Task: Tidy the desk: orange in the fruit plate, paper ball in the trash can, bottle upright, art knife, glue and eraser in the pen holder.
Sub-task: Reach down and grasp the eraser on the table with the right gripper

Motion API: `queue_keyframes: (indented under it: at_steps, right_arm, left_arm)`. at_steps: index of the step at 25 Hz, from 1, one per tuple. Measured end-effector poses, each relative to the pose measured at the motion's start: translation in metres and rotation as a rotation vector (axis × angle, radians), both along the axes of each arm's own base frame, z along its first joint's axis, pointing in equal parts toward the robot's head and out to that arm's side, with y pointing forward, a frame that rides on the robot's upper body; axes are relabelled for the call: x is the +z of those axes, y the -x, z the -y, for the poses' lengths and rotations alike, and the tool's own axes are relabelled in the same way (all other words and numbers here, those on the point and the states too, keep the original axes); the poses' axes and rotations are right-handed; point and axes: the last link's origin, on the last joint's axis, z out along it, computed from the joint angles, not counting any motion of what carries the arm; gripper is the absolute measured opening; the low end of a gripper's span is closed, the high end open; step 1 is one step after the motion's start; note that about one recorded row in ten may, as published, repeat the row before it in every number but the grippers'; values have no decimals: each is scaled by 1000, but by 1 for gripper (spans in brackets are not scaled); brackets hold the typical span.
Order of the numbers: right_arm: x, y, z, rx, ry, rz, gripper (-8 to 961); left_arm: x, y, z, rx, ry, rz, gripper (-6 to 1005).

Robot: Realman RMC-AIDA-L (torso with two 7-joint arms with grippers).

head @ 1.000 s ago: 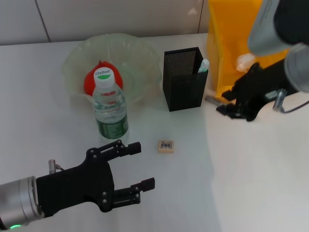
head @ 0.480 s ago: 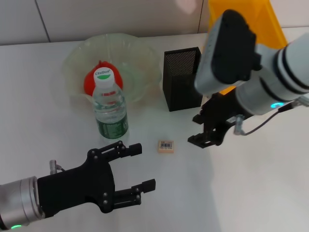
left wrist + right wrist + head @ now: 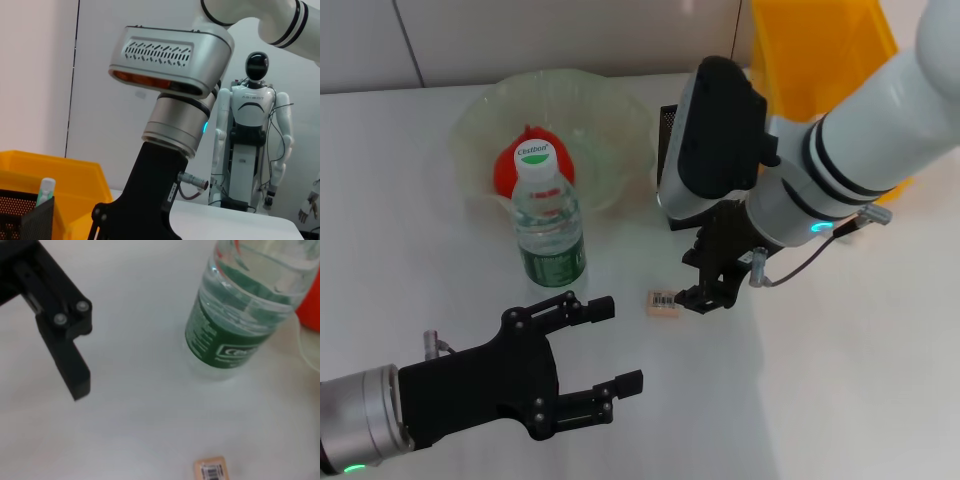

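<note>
The right tool [image 3: 705, 292] hangs low over the middle of the counter [image 3: 840, 380], its fingers spread apart and holding nothing, just beside the eraser [image 3: 663, 303]. The eraser lies flat on the counter toward the near side, barcode label up, and shows in the right wrist view too [image 3: 212, 470]. The left tool [image 3: 590, 375] sits by the near left corner, fingers open and empty. The bottle [image 3: 547, 222] stands upright just in front of the fruit plate [image 3: 610, 120], which holds the orange [image 3: 505, 170]. The black mesh pen holder [image 3: 672, 190] stands between the plate and the yellow trash can [image 3: 820, 50] at the far right.
</note>
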Motion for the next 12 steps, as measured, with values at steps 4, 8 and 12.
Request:
queue_keyframes:
  at_steps: [4, 8, 12]
  right_arm:
    - [-7, 2, -3, 8, 7, 1, 464]
    - [-13, 4, -2, -1, 40, -5, 459]
    - [-17, 2, -3, -4, 53, 10, 454]
  left_arm:
    - [0, 0, 0, 1, 0, 0, 785]
    - [0, 0, 0, 1, 0, 0, 785]
    - [0, 0, 1, 1, 1, 1, 785]
